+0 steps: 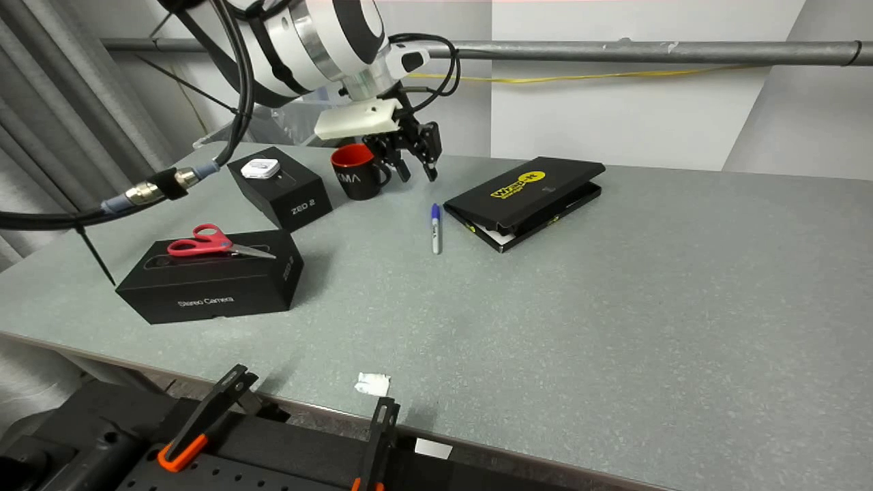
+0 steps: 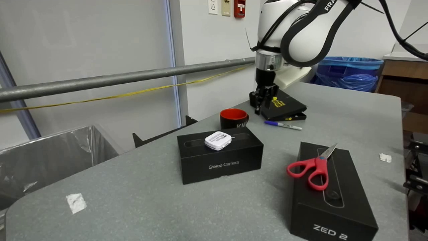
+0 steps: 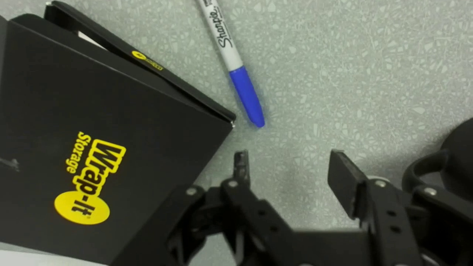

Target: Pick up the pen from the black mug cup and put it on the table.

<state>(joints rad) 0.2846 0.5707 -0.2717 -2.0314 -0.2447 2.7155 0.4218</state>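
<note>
The pen, a marker with a blue cap and pale body, lies flat on the grey table [image 1: 614,327] in both exterior views [image 1: 436,230] [image 2: 283,125]; its cap end shows in the wrist view [image 3: 247,94]. The black mug cup [image 1: 358,183] with a red inside stands upright behind it; it also shows in an exterior view [image 2: 233,124], and its handle side shows at the right of the wrist view [image 3: 460,162]. My gripper [image 1: 419,176] is open and empty above the table, between the mug and a black folder-like box. In the wrist view its fingertips [image 3: 287,159] are apart, short of the pen's cap.
The black Wrap-It box [image 1: 528,194] lies partly open beside the pen. Two black camera boxes [image 1: 283,194] [image 1: 215,286] stand near the mug, one bearing a small white case [image 1: 260,168], one bearing red scissors [image 1: 204,244]. A rail [image 1: 614,51] runs behind the table.
</note>
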